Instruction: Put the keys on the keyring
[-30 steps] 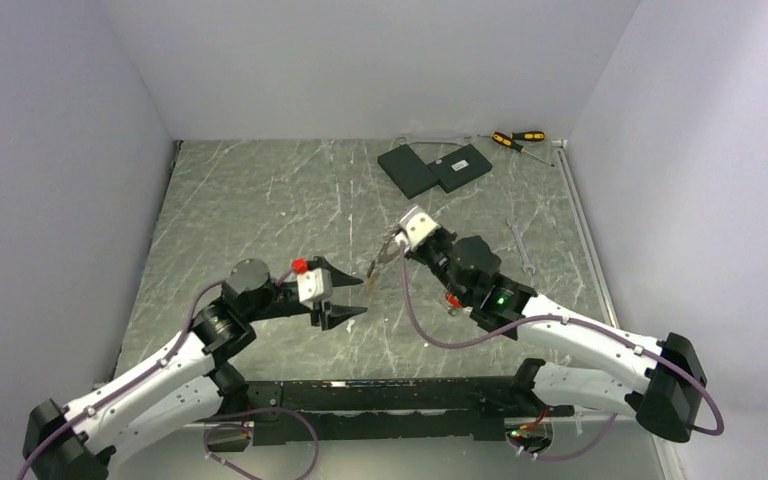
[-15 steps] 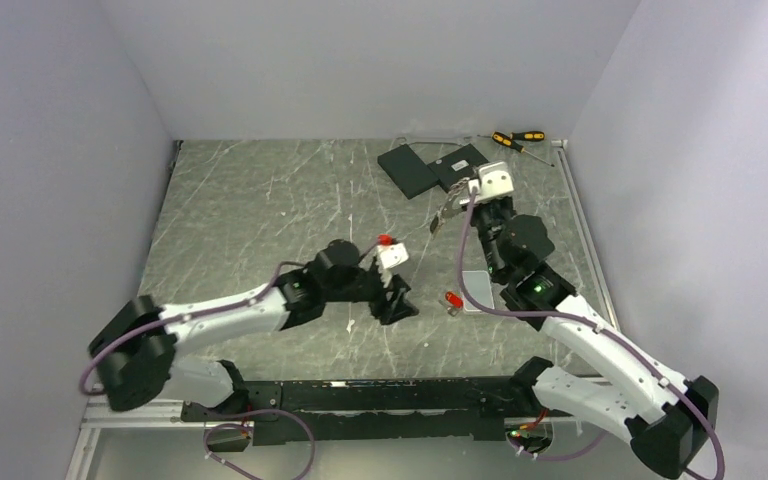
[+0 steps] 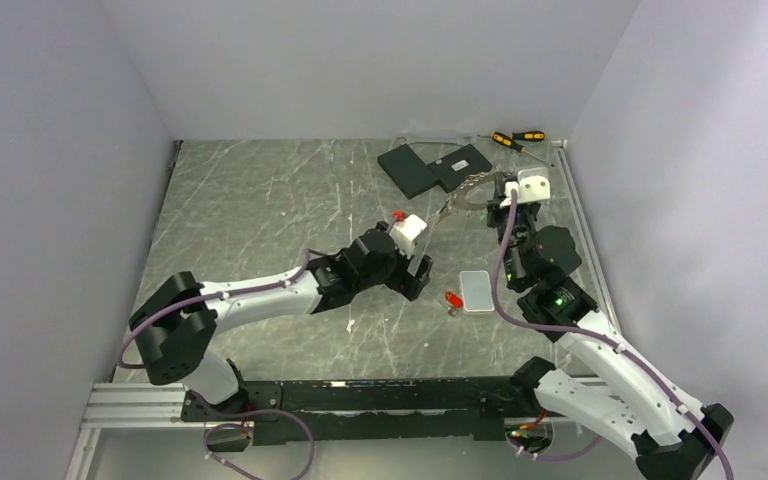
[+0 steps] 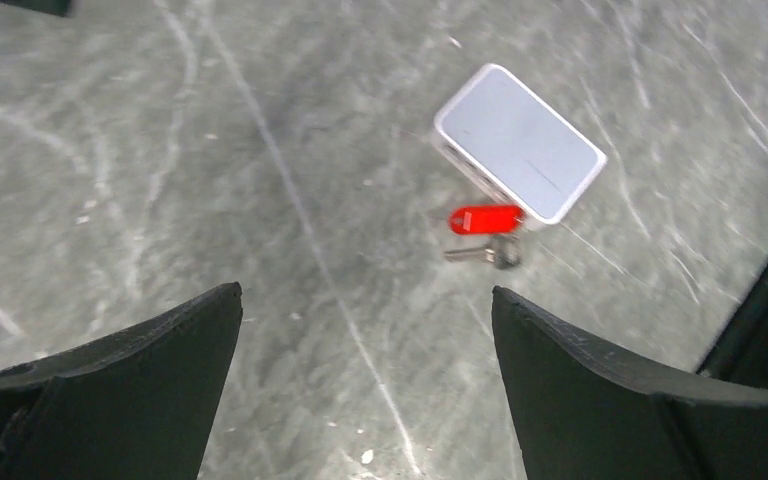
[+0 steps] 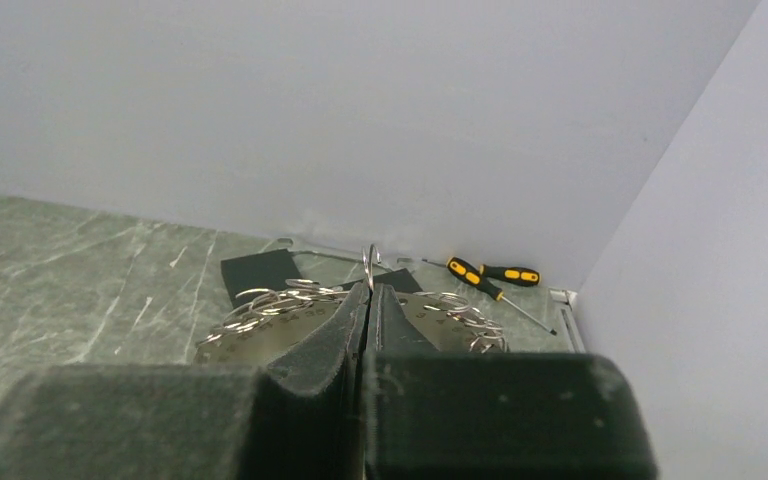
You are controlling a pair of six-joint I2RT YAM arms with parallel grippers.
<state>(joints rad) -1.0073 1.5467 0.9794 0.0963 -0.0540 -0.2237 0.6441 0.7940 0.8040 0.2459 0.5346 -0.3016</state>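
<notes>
Jaws spread wide, our left gripper (image 4: pixel 365 295) hangs over the marbled table (image 3: pixel 260 200). Our right gripper (image 5: pixel 365 300), fingers pressed together, pinches the keyring (image 5: pixel 280 322) aloft at the far right, near the black slabs (image 3: pixel 430 165) and screwdrivers (image 3: pixel 518 140).

We see two risks. The keyring is gripped only at a thin edge, so we judge a knock could swivel it or slip it loose. The one key we can see, the red key (image 4: pixel 485 218), lies flat on hard stone just beside the white box (image 4: pixel 520 140). Broad fingers closing there could strike the box, skid the key away, or catch only its plastic head. Key and ring are also well apart, so any mating needs a long carry.

From above, the keyring's long axis runs from the right gripper toward the table's middle; the wrist view shows its face lying roughly level. In the left wrist view the key's red head lies lengthwise left to right. Its metal part lies alongside, the narrower end toward the left.
</notes>
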